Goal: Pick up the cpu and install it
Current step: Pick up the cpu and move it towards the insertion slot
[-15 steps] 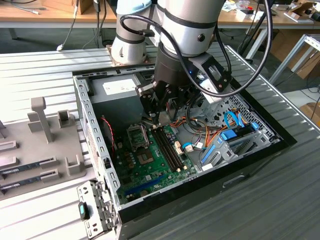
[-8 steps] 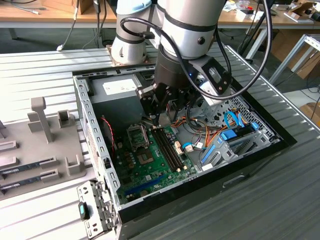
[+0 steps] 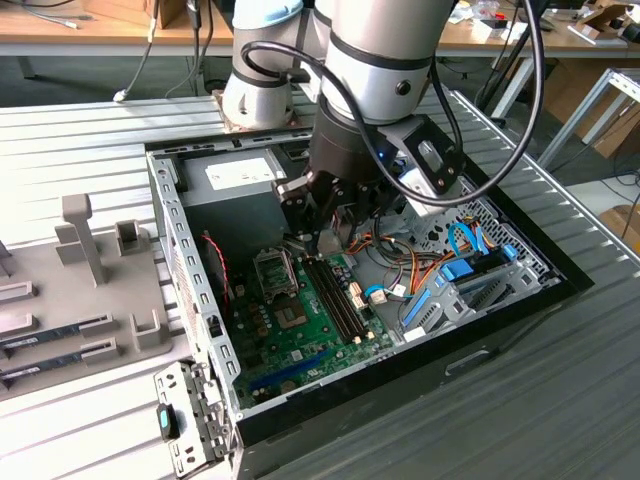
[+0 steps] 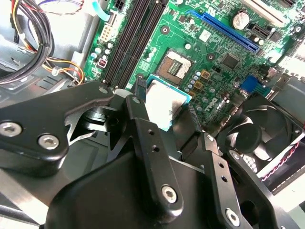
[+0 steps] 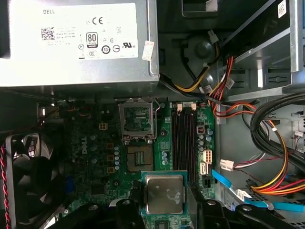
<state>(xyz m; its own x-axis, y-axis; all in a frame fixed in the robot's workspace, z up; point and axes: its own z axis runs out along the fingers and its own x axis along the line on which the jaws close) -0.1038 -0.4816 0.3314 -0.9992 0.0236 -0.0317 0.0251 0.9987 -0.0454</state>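
Well, from the exterior view's left: a grey tray (image 3: pixel 90 300) lies on the ribbed bench (image 3: pixel 70 125), with dark memory sticks (image 3: pixel 55 335) lying in its slots. Just beside it to the right stands the open case (image 3: pixel 185 250), with the power supply (image 3: pixel 240 175) at its far end.

Moving right, the arm (image 3: pixel 380 60) reaches down into the case over the green board (image 3: pixel 300 345). The jaws are closed on the cpu (image 5: pixel 164 193), gripping it by two opposite edges with its silvery top up and its thin green rim showing. I see the same hold in the second wrist view, where the cpu (image 4: pixel 162 102) hangs above the board.

It is not seated. It is held clear of the board, near the socket (image 5: pixel 139 157). The socket is open with its contacts bare, and its metal frame (image 5: pixel 137 119) is flipped back toward the power supply.

Right of the socket in the exterior view, the black memory slots (image 3: pixel 335 300) run along the board. Further right is a tangle of orange, yellow and black cables (image 3: pixel 415 270). Last comes the drive bay (image 3: pixel 460 275) with its blue tabs, against the case's right wall.
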